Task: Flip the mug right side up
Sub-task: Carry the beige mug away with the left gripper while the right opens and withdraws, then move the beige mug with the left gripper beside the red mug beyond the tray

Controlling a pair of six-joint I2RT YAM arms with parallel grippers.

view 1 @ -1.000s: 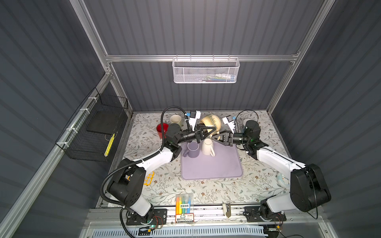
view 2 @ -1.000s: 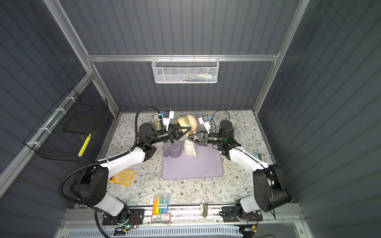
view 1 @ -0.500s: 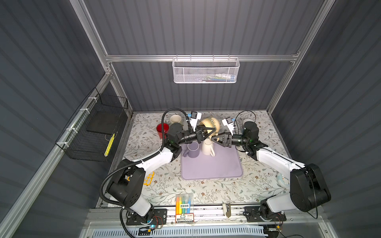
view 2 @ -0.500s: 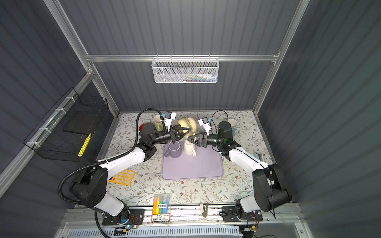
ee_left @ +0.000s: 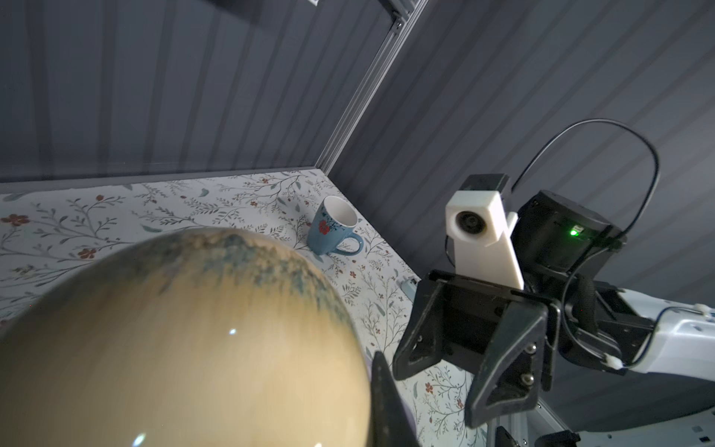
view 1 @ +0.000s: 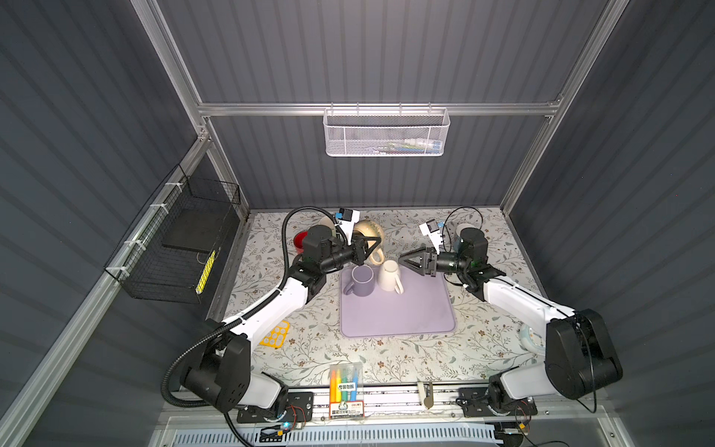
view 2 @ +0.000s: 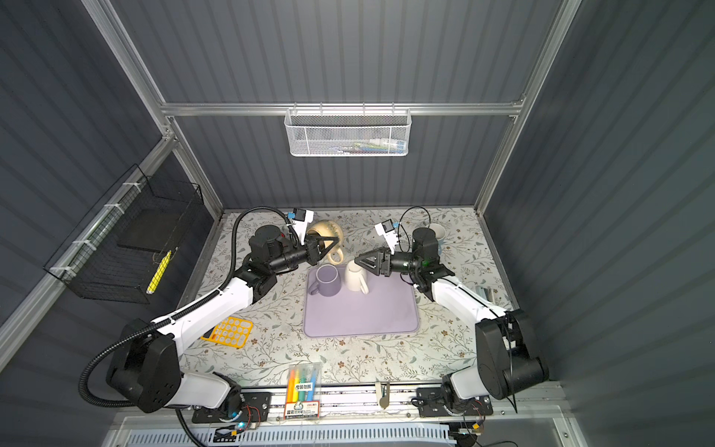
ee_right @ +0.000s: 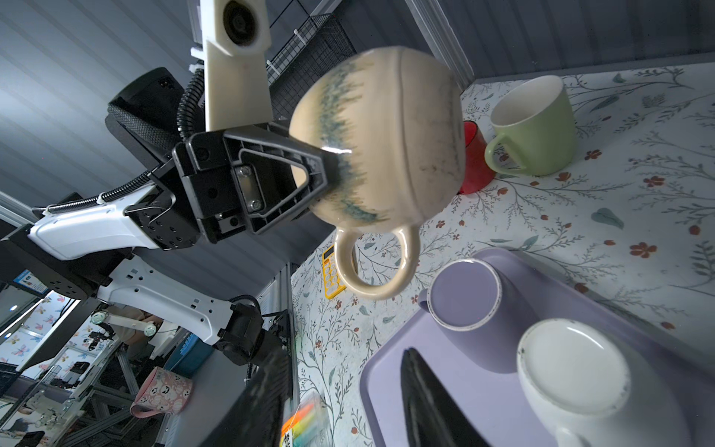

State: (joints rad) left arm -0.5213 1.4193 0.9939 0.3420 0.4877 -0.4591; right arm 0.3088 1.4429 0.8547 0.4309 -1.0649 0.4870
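You have open air between the left tool point(view 1: 376, 244) and the right tool point(view 1: 404, 261), just above two upside-down mugs. The beige mug point(view 1: 369, 231) hanging from the left tool fills the back-left part of that gap. The purple mug point(view 1: 361, 280) and white mug point(view 1: 389, 274) stand just beside each other at the mat's point(view 1: 402, 309) back edge and block any low pass there. The mat's front half is bare. The red cup point(view 1: 298, 240) and green mug point(ee_right: 541, 127) crowd the back left, and the blue mug point(ee_left: 332, 228) stands back right. The desk point(view 1: 402, 232) at back centre is bare.
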